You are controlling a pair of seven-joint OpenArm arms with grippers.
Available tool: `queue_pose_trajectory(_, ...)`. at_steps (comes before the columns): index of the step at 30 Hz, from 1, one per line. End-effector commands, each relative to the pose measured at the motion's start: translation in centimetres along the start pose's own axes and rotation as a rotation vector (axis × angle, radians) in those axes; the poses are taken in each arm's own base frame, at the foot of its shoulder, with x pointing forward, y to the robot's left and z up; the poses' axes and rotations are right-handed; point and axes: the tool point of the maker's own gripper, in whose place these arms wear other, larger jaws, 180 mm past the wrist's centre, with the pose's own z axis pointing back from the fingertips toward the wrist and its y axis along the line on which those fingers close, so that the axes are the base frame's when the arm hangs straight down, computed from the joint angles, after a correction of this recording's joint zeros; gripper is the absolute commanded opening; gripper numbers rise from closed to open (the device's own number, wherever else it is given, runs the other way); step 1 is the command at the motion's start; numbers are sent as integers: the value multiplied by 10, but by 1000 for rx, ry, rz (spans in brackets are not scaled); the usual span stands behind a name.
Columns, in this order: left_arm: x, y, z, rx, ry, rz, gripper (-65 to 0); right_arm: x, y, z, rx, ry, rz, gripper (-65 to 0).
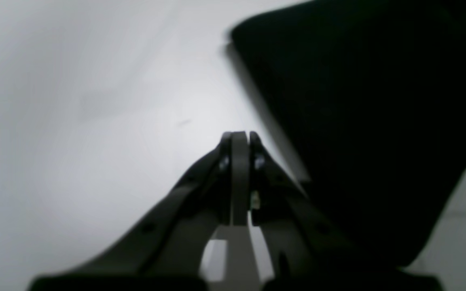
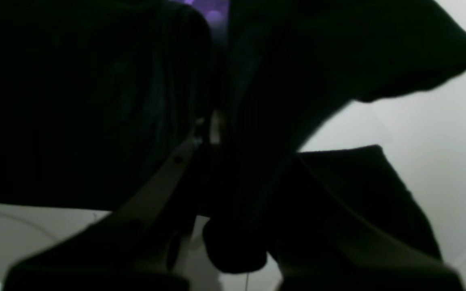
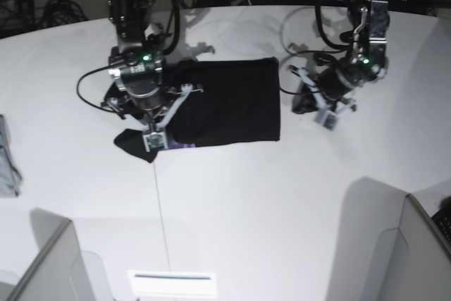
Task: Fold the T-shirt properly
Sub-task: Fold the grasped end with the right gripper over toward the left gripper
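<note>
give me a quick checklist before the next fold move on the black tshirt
1. Right gripper shut on the T-shirt: ok, black cloth sits between its fingers in the right wrist view.
2. Left gripper shut with nothing in it: ok.
3. Left gripper off the shirt, over bare table: ok.
4. Shirt lying flat on its left-arm side: ok.
5. Sleeve end by the right gripper tidy: not ok, bunched.
6. Layers aligned underneath: cannot tell.

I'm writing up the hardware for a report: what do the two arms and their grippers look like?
Both arms are black, jointed and bulky, each with a small green light near the wrist and loose black cables looping alongside. The left gripper has dark, tapering fingers with pale grey pads and small silver screws. The right gripper has dark fingers and a small pale block at its tip.
</note>
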Motion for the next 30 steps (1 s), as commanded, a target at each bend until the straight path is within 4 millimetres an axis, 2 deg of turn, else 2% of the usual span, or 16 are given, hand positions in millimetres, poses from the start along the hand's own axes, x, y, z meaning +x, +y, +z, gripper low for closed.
queue_pose_trajectory(1,11,-5,-2,-10,-28,-39,-650,17,4,6,-2,-60,9,-650)
queue_pose_trajectory(4,0,-9,-8,8,29,-115,-650,21,17,9,12,-71,25,-650)
queue_pose_trajectory(9,-3,-19,-13,6,35,-116,-650,24,24,13,30,-85,14,-650)
queue_pose_trajectory(21,-1,-21,-14,2,31,-119,-650,30,28,19,42,-108,-4,-650)
queue_pose_trajectory(30,1,-20,-13,6,27,-119,-650,28,71,29,139,-123,76,-650)
